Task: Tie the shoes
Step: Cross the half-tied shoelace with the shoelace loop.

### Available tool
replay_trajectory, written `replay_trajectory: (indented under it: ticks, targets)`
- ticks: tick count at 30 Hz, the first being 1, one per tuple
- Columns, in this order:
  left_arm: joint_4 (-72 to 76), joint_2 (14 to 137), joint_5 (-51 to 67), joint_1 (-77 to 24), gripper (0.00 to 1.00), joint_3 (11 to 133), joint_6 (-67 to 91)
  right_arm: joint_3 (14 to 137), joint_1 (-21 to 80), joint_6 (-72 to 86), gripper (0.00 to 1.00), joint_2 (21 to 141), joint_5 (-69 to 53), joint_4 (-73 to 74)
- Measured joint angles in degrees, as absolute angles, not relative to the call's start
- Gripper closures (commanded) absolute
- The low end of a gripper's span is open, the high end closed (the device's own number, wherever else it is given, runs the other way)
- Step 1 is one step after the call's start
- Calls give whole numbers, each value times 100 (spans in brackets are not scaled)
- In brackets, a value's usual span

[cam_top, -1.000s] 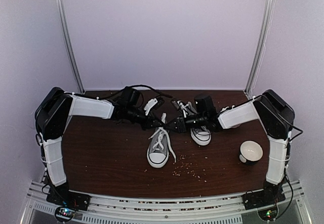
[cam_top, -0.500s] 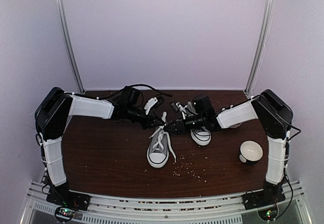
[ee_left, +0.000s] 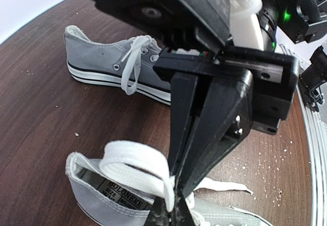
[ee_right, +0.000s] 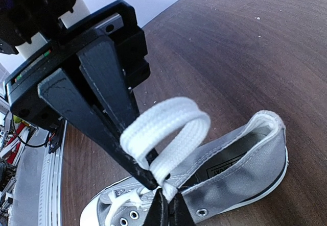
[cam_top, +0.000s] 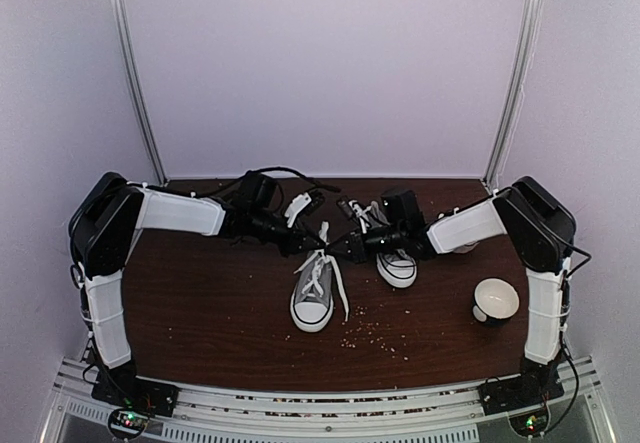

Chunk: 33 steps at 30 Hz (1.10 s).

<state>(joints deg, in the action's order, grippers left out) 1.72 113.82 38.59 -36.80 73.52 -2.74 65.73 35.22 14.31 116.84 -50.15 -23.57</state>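
Over the middle of the dark wood-grain table point(cam_top: 200, 303), seen from above, the centre shoe point(cam_top: 312, 301) lies with its long axis running near to far. Its white toe cap points toward the arm bases and its heel opening toward the back wall. The second shoe point(cam_top: 398, 265) sits just to its right and further back, pointing the same way, with its heel end hidden under the right arm. The left gripper point(cam_top: 306, 247) and right gripper point(cam_top: 333, 250) meet tip to tip above the centre shoe's heel end, at the white lace point(cam_top: 322, 233). From this height the fingers are too small to judge. A white bowl point(cam_top: 496, 300) stands well apart on the right, and pale crumbs point(cam_top: 372, 335) are scattered in front of the shoes.

From the left wrist, that arm's own fingertips at the bottom edge are pressed together on the lace. The lace is flat and woven, and it arches in a loop over the shoe's open collar. The right gripper's black wedge-shaped fingers come down from above and seem to pinch the same bunch. A printed insole label point(ee_left: 120, 199) is visible here. Beyond it the second shoe lies side-on, showing grey canvas, metal eyelets and a white sole with a dark stripe.

From the right wrist, the loop stands upright against the left gripper's slanting fingers. The right arm's own tips are closed at the loop's base. The shoe runs from its eyelets at lower left to the heel collar at right.
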Motion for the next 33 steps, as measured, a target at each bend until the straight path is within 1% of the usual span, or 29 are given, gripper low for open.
replay_trajectory:
  ticks: [4,5,6,7,9,12,15,19,23,27,33]
  targets:
    - [183,11382,3861,-3680,99,7349,-281,6508,3494,1605,100,11684,-5061,-2552]
    - [185,11382,3865,-3680,87,7349,-287,6499,3494,1660,100,11684,-5068,-2589]
    - [191,11382,3881,-3680,73,7347,-301,6490,3494,1706,100,11690,-5072,-2628]
    - [228,11382,3920,-3680,66,7334,-336,6486,3494,1750,100,11695,-5074,-2670]
    - [290,11373,4051,-3675,60,7262,-449,6486,3494,1839,100,11703,-5072,-2759]
    - [143,11369,4143,-3664,56,7212,-744,6486,3489,1870,100,11701,-5076,-2838]
    - [-202,11371,4086,-3640,56,7262,-1197,6486,3489,1872,100,11703,-5076,-2847]
    - [-574,11424,4066,-3607,60,7485,-1581,6486,3489,1870,100,11701,-5078,-2853]
    - [-572,11480,4305,-3564,70,7666,-1671,6479,3489,1846,100,11701,-5081,-2847]
    - [-631,11622,4510,-3479,83,7822,-1684,6477,3489,1767,100,11701,-5076,-2742]
    - [-762,11898,4438,-3454,85,8117,-1660,6477,3489,1649,100,11701,-5076,-2622]
